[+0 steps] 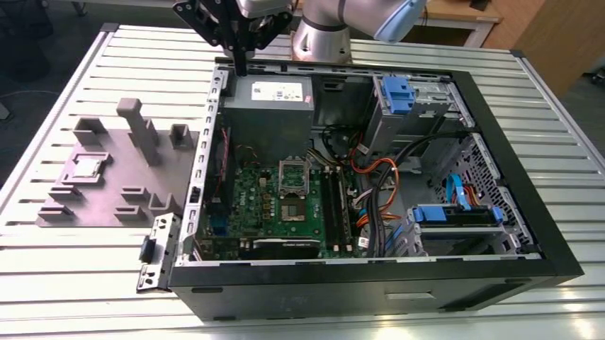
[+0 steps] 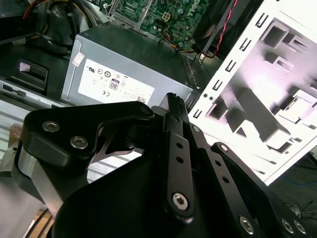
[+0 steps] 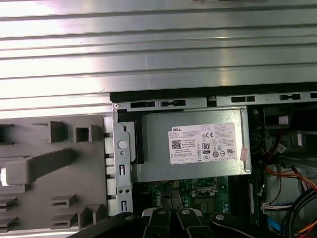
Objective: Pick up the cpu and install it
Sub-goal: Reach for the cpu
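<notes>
Over the power supply (image 1: 269, 117) end of the computer case (image 1: 378, 283), the arm's (image 1: 321, 35) jaws hang pressed together, gripping nothing. Cpu (image 1: 88, 166) lies in a pocket of the grey tray (image 1: 95, 205) on the desk (image 1: 529, 92), outside the case at the exterior view's left, well apart from the jaws.

Looks like a robotics lab or test workshop. Has a ribbed aluminium work table (image 1: 85, 276) carrying an opened desktop computer case (image 1: 378, 283), laid on its side with the green motherboard (image 1: 274, 202) and grey power supply (image 1: 269, 106) exposed. Holds a grey moulded fixture tray (image 1: 95, 205) just beside the case, toward the exterior view's left. Shows a robot arm (image 1: 321, 28) rising at the table's far side, with wooden office furniture (image 1: 548, 35) behind.
</notes>
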